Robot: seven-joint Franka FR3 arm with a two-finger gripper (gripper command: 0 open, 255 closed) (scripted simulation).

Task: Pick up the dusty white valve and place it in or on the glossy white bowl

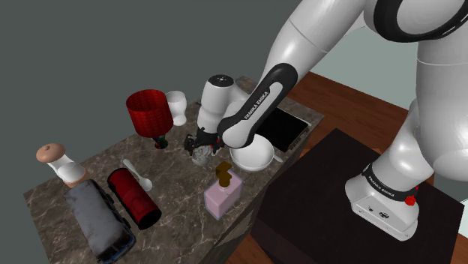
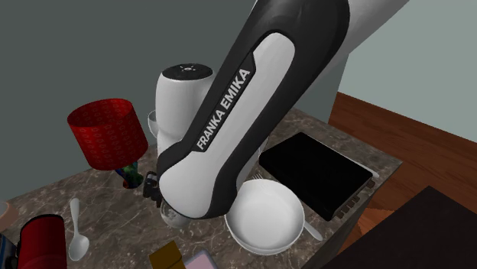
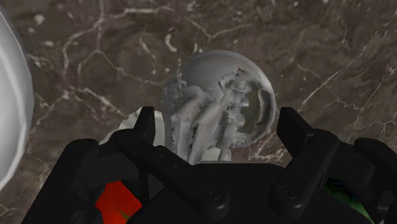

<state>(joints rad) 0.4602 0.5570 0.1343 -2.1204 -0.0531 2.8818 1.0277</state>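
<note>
The greyish-white valve (image 3: 216, 102) is a lumpy, rounded part lying on the dark marble counter (image 3: 331, 57). My gripper (image 3: 218, 127) hangs just over it, open. One black finger (image 3: 146, 124) stands on each side of the valve, and I cannot tell whether either touches it. In the shoulder view the gripper (image 1: 201, 141) sits low over the valve (image 1: 202, 156), with the glossy white bowl (image 1: 253, 156) just to that view's right. In the second exterior view the forearm covers most of the valve (image 2: 172, 217), beside the bowl (image 2: 266, 218).
A red goblet-like object (image 1: 150, 112) and a white cup (image 1: 177, 106) stand behind the valve. A black flat panel (image 1: 285, 127) lies past the bowl. A pink bottle (image 1: 223, 195), a white spoon (image 1: 137, 174), a red cylinder (image 1: 133, 197) and a grey roll (image 1: 94, 217) crowd the near counter.
</note>
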